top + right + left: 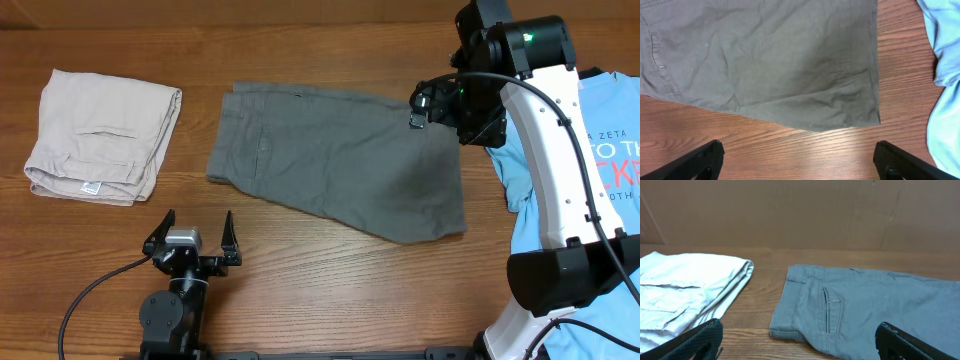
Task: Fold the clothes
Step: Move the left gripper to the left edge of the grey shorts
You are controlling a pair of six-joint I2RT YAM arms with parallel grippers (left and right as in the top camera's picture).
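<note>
The clothes, dark grey shorts (330,160), lie flat in the middle of the table, waistband to the left and leg hem to the right. The left wrist view shows their waistband end (865,305) and a slit pocket (831,312). My left gripper (198,222) stands open near the table's front edge, short of the shorts, with nothing between its fingers (800,340). My right gripper (428,105) hovers open by the shorts' far right corner. Its wrist view shows the leg hem (775,60) and bare wood between the fingers (799,157).
A folded beige garment (100,135) with a small white tag lies at the left, also in the left wrist view (685,290). A light blue printed T-shirt (600,150) lies at the right edge under the right arm, its edge visible (945,75).
</note>
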